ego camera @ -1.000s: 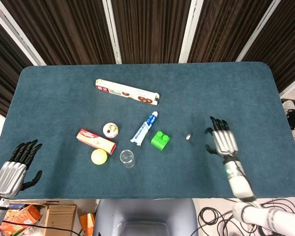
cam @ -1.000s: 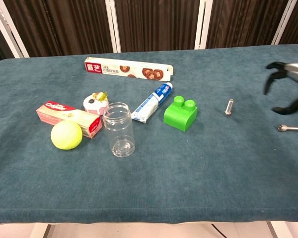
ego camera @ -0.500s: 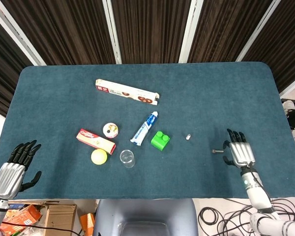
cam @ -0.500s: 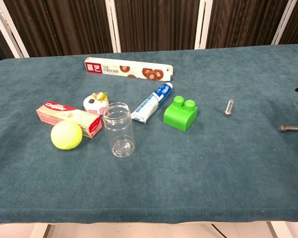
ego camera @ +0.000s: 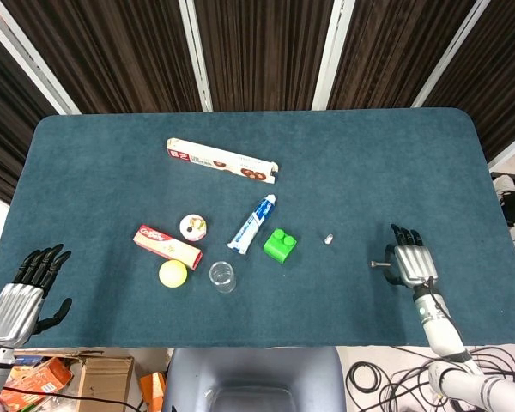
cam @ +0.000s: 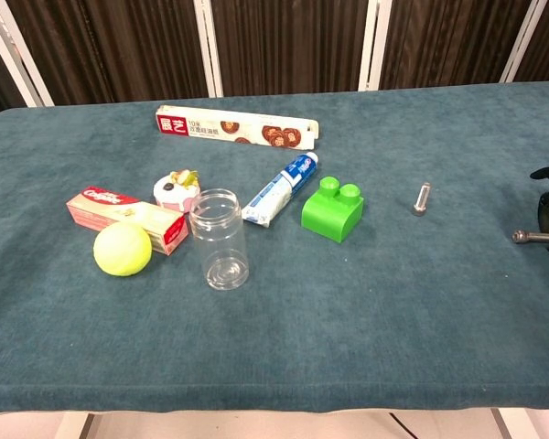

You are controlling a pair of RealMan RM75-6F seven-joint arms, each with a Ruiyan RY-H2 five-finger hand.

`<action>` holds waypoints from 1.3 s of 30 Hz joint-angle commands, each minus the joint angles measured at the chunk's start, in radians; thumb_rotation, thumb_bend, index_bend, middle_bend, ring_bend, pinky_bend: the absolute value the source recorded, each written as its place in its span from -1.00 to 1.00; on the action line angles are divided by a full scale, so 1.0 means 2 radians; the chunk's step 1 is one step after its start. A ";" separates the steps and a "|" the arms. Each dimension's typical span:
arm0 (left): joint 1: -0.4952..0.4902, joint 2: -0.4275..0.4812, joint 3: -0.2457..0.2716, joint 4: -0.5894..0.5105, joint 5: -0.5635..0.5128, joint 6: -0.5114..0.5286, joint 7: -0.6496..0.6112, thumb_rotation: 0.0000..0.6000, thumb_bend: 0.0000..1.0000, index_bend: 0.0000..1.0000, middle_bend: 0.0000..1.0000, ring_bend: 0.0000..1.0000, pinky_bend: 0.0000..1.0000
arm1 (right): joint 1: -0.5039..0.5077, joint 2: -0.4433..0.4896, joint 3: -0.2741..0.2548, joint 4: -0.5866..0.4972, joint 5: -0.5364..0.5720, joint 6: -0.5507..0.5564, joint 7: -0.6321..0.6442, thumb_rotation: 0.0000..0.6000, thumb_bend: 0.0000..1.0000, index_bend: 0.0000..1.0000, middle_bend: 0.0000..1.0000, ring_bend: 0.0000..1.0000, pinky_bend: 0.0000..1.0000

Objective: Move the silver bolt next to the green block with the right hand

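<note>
Silver bolt [ego camera: 378, 263] and right hand [ego camera: 412, 265], head view. The bolt lies flat on the table [ego camera: 112, 163], just beside the inner edge of your right hand, on the side facing the green block [ego camera: 280, 245]. Its long axis runs across the table, roughly along the line from hand to block. The head end points toward the block and the shank toward your palm. Whether the shank touches the hand cannot be told from either view.

The right hand holds nothing. Its fingers are stretched out and close together, pointing toward the far edge. In the chest view only two curved fingertips [cam: 542, 174] enter at the frame edge, arched above the bolt [cam: 534, 237].

A second, shorter metal fastener [ego camera: 328, 239] lies between the bolt and the block, well apart from your hand. By position, the one at your hand is judged to be the target.

The left hand [ego camera: 24, 293], fingers spread and holding nothing, sits at the opposite near corner, far from both. Your reach is therefore a short sideways one, thumb side leading, with the grip closing across the shank.
</note>
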State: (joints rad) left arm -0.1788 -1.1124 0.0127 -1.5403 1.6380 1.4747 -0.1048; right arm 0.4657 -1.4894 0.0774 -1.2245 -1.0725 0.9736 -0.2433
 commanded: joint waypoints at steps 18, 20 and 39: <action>0.000 0.000 -0.001 0.000 -0.001 -0.001 0.000 1.00 -0.22 -1.00 -1.00 -1.00 -0.86 | -0.008 0.008 0.010 -0.014 -0.015 0.006 0.008 1.00 -0.36 0.19 -1.00 -1.00 -1.00; 0.000 0.000 -0.001 0.000 -0.001 -0.001 0.001 1.00 -0.22 -1.00 -1.00 -1.00 -0.86 | -0.008 0.010 0.010 -0.017 -0.016 0.007 0.008 1.00 -0.36 0.19 -1.00 -1.00 -1.00; -0.001 -0.001 0.000 0.001 -0.001 -0.003 0.002 1.00 -0.22 -1.00 -1.00 -1.00 -0.86 | 0.007 0.024 0.035 -0.076 -0.011 0.016 -0.012 1.00 -0.36 0.17 -1.00 -1.00 -1.00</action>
State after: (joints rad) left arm -0.1810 -1.1152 0.0122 -1.5390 1.6365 1.4687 -0.1009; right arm 0.4784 -1.4404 0.1468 -1.3774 -1.0970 1.0073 -0.2652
